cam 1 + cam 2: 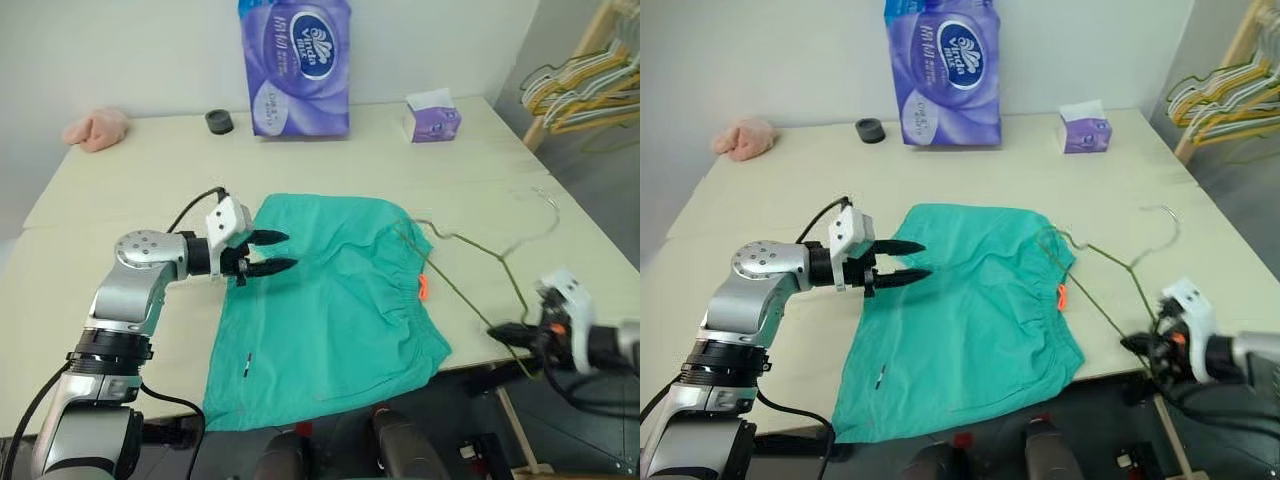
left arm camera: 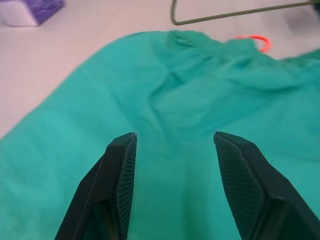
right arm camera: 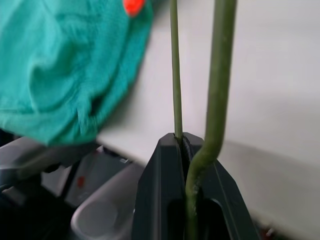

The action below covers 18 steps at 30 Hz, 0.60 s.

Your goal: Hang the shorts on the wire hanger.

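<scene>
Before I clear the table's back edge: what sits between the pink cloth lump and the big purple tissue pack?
In the left eye view, a small black ring-shaped object sits on the table between the pink cloth lump and the purple tissue pack.

the tall purple tissue pack (image 1: 296, 66) at the far side of the table carries an oval blue logo reading "vinda", with lines of white chinese characters beside it too small to read. no other writing can be read.
</scene>
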### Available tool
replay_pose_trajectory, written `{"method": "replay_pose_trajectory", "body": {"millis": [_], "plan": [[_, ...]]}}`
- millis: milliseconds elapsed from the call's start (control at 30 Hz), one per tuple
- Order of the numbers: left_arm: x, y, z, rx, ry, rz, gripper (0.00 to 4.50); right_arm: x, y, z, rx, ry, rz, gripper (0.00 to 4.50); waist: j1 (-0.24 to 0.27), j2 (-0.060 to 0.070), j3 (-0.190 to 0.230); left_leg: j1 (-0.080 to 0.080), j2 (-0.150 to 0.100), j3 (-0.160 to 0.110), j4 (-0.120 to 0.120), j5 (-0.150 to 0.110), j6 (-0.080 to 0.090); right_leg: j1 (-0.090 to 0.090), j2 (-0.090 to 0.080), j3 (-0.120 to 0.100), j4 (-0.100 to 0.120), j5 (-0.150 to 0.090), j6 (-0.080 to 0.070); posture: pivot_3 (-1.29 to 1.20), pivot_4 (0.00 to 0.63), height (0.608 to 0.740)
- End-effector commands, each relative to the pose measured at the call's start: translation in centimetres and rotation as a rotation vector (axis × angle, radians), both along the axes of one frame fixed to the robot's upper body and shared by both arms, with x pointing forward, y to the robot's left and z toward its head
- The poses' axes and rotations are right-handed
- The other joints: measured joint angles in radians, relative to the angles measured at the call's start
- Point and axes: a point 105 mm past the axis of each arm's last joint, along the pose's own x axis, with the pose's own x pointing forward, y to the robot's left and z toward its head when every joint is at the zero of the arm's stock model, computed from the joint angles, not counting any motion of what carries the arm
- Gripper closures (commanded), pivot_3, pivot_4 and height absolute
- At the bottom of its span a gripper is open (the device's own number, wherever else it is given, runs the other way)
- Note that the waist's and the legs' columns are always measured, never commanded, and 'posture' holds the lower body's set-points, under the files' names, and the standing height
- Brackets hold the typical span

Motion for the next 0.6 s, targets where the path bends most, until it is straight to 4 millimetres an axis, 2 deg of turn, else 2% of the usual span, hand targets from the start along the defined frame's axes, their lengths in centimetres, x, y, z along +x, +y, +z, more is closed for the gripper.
{"method": "replay_pose_trajectory", "body": {"millis": [33,233,433,600], "plan": [[0.0,-0.9,1.1,0.021,-0.07,-0.06,1.92,-1.2,0.4,0.3,0.037,0.005,-0.018,4.5,-0.002,0.0,0.0,0.001,0.0,0.001,0.0,0.0,0.0,0.001,0.0,0.001,0.0,0.0,0.0,-0.3,0.149,0.74],[0.2,-1.3,0.7,0.049,-0.084,-0.083,1.92,-2.0,1.3,-0.9,0.093,0.063,-0.047,4.5,-0.018,0.0,0.0,0.002,0.0,0.001,0.0,0.0,0.0,0.002,0.002,0.001,0.0,0.0,0.001,-0.3,0.15,0.74],[-0.1,-1.2,0.4,0.069,-0.091,-0.094,1.92,-2.3,0.0,-0.9,0.156,0.097,-0.128,4.5,-0.018,0.0,0.0,0.002,0.0,0.001,0.0,0.0,0.0,0.002,0.002,0.001,0.0,0.0,0.001,-0.28,0.148,0.74],[-0.2,-1.3,0.3,0.067,-0.09,-0.095,1.92,-2.2,0.3,-1.0,0.187,0.106,-0.14,4.5,-0.018,0.0,0.0,0.002,0.0,0.001,0.0,0.0,0.0,0.002,0.002,0.001,-0.001,0.0,0.001,-0.28,0.146,0.74]]}}
